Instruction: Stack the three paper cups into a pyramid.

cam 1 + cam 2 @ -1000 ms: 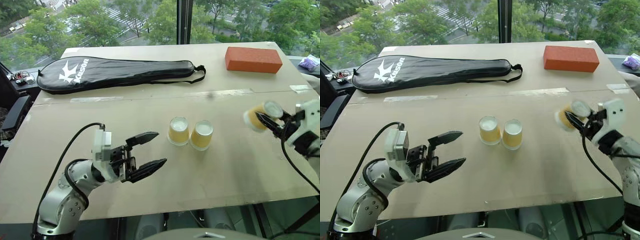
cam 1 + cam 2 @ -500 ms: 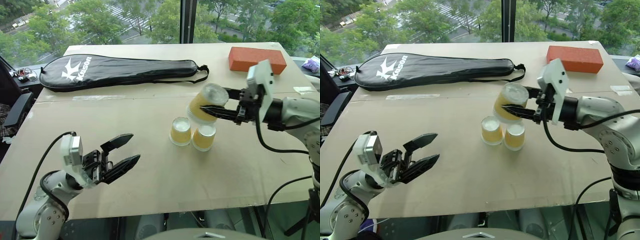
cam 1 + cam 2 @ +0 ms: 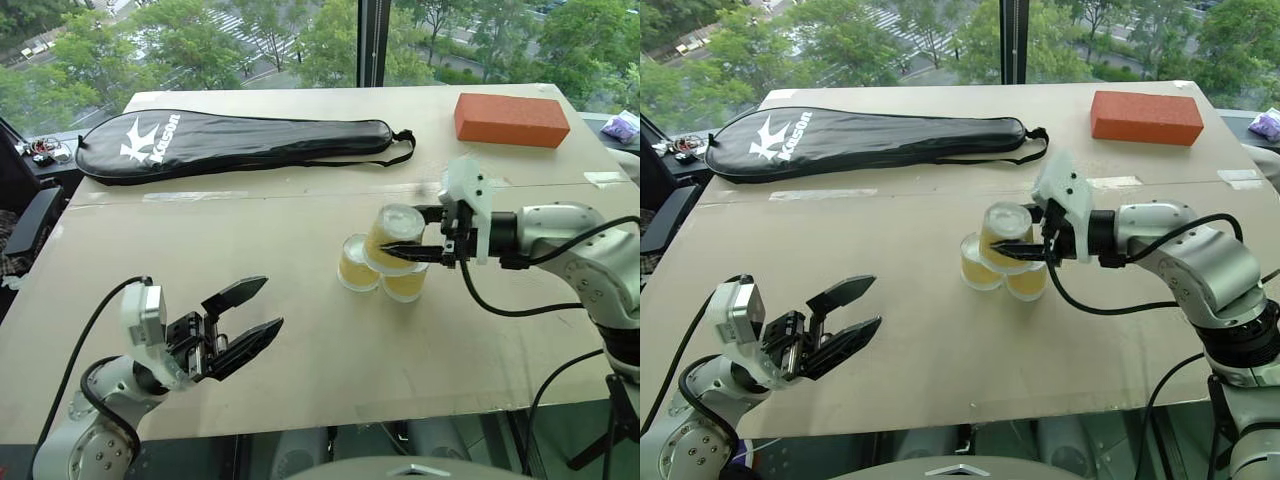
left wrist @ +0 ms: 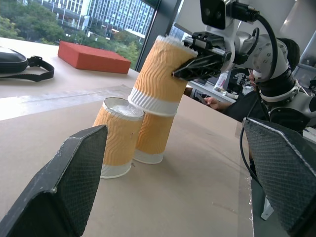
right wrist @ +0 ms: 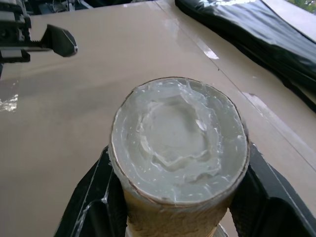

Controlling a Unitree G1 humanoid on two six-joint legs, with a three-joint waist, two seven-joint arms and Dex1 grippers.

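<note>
The right gripper point(image 3: 418, 243) has its fingers around the top cup point(image 3: 392, 238), which is upside down and sits on the 2 base cups point(image 4: 131, 132) near the middle of the table point(image 3: 300, 330). In the left wrist view the top cup leans a little and its rim seems to rest more on the base cup nearer the right gripper than across both. The fingers are close to its sides, but I cannot tell if they press it or are already loosening. To do this step well, I think the cup must be centered over the line where the 2 base cups touch and made upright before the release. Then the fingers should open slowly and the gripper should go away from the cups without brushing them. The left gripper point(image 3: 245, 317) waits with jaws wide and empty, well apart from the cups.
</note>
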